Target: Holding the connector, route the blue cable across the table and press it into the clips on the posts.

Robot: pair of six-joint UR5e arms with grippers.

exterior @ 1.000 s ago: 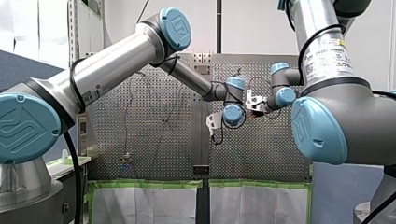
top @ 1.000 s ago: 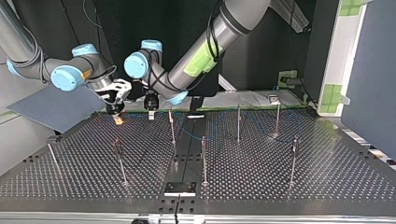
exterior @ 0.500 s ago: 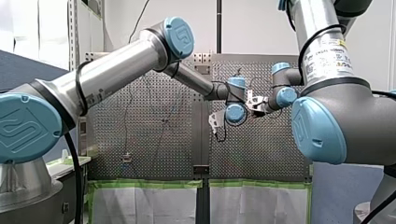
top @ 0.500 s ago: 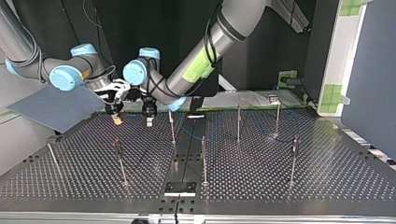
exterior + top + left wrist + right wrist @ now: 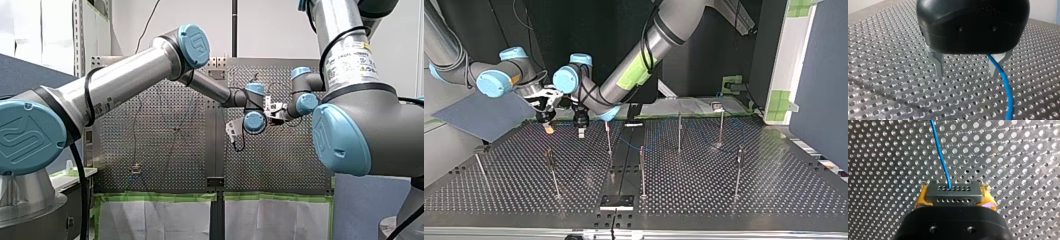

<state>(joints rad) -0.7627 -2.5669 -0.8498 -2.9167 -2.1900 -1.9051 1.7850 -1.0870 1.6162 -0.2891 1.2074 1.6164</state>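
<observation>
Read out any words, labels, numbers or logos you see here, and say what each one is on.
Nothing reads clearly.
Sticker on my right arm: black print with yellow patches, too blurred to read.
Blue cap on my left arm: a raised logo, no legible letters.

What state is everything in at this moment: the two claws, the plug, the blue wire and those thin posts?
right gripper: shut on the connector.
left gripper: open, nothing clamped.
connector: held, cable side facing away from the gripper.
blue cable: joined to the connector, running out over the table.
posts: upright; clips too small to judge.
</observation>
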